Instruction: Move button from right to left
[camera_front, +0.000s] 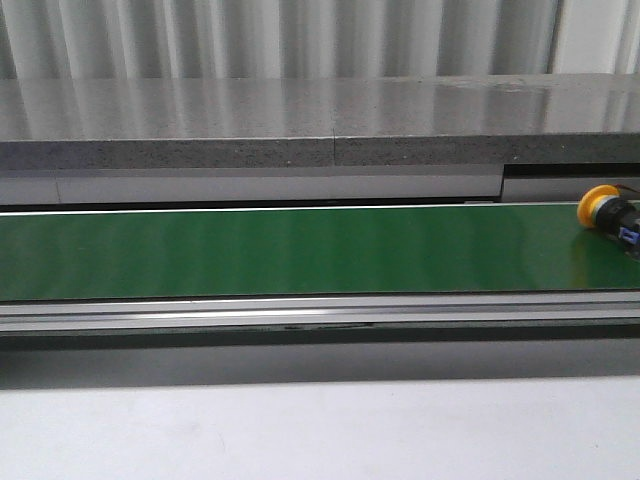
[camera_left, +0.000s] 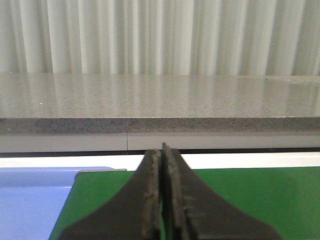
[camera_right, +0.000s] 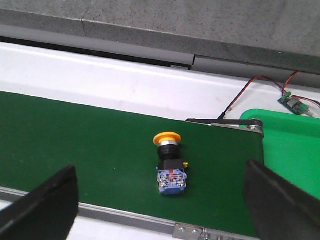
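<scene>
The button (camera_front: 608, 215) lies on its side at the far right end of the green belt (camera_front: 300, 250), yellow cap toward the back. In the right wrist view the button (camera_right: 169, 163) shows its yellow cap, black collar and blue contact block. My right gripper (camera_right: 160, 205) hovers above it, open wide, fingers (camera_right: 45, 205) well apart on either side and nothing between them. My left gripper (camera_left: 162, 200) is shut with nothing in it, over the belt's left end. Neither gripper appears in the front view.
A grey stone ledge (camera_front: 320, 120) runs behind the belt. A blue tray (camera_left: 30, 200) sits past the belt's left end. A light green tray (camera_right: 290, 145) lies past its right end, with red and black wires (camera_right: 250, 90) and a small circuit board (camera_right: 295, 104) behind.
</scene>
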